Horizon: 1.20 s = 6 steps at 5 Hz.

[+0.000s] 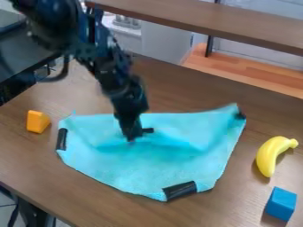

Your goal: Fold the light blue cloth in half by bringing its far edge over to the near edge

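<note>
Gripper [132,138] found low at the middle of the blue cloth [136,168], which lies creased on the desk [260,106]. Step in hand, as judged: working the cloth at its fold. Next move calls for a sure pinch of fabric. Opening: nearly shut; any hold on cloth: cannot tell.

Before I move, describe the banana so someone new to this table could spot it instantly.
On the brown wooden table, find the turquoise cloth with black patches at its corners. Just beyond its right edge in the picture lies the banana, above the blue block. It is the only yellow, curved thing there; the block is straight-edged.
</note>
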Each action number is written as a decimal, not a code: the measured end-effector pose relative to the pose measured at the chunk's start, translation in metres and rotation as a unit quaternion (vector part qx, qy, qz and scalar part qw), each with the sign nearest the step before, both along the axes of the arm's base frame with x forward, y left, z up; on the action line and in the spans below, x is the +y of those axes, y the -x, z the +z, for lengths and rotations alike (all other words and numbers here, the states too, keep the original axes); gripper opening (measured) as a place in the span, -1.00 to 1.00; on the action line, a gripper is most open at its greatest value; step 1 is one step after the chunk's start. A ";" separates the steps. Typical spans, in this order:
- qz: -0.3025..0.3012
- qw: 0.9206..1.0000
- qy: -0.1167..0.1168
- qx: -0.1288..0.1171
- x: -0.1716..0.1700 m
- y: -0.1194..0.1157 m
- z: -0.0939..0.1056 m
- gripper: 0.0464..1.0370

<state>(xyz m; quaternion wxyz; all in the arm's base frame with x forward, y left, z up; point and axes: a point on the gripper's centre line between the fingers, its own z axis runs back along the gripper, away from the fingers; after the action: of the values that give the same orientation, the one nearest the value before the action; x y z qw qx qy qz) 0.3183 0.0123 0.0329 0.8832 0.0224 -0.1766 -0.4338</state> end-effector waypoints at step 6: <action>0.036 0.995 0.000 0.092 -0.064 0.066 -0.003 0.51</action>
<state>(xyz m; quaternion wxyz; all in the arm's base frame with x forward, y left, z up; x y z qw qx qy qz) 0.2526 -0.0514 0.0295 0.9109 -0.0113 -0.0941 -0.4017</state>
